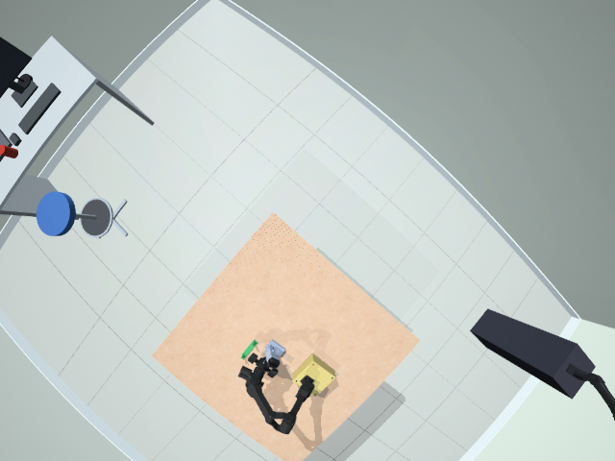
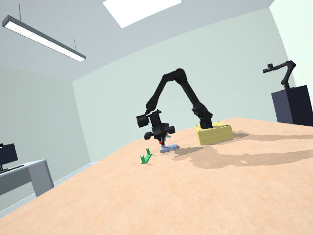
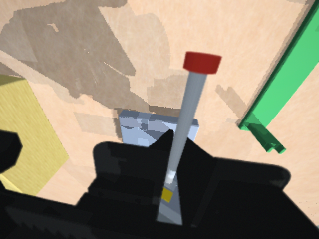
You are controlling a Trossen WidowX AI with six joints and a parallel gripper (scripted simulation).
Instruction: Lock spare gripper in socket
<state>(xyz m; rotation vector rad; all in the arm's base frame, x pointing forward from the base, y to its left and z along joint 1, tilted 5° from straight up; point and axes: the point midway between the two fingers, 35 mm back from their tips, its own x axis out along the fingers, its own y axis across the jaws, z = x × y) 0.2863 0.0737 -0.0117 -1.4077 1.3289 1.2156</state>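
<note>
The lock pin (image 3: 189,105), a grey rod with a red head that shows in the exterior view (image 2: 160,142), is between my gripper's closed fingers (image 3: 177,144) (image 2: 161,140). Its head sticks out past the fingertips; a yellow mark shows on its line near the fingers. The pale blue mount (image 1: 274,349) (image 2: 168,148) (image 3: 137,130) stands on the table, right beside my fingers, which hide much of its upright and socket. A dark block (image 2: 165,125) shows at the mount's top behind my hand; I cannot tell if it is the spare gripper. Whether the pin touches the socket is hidden.
A green rack (image 1: 249,349) (image 2: 147,158) (image 3: 284,82) with two forked posts stands close beside the mount and holds nothing. My arm's yellow base block (image 1: 323,376) (image 2: 216,135) (image 3: 30,134) is on the mount's other side. A second arm stands on a dark pedestal (image 2: 285,106) beyond the table.
</note>
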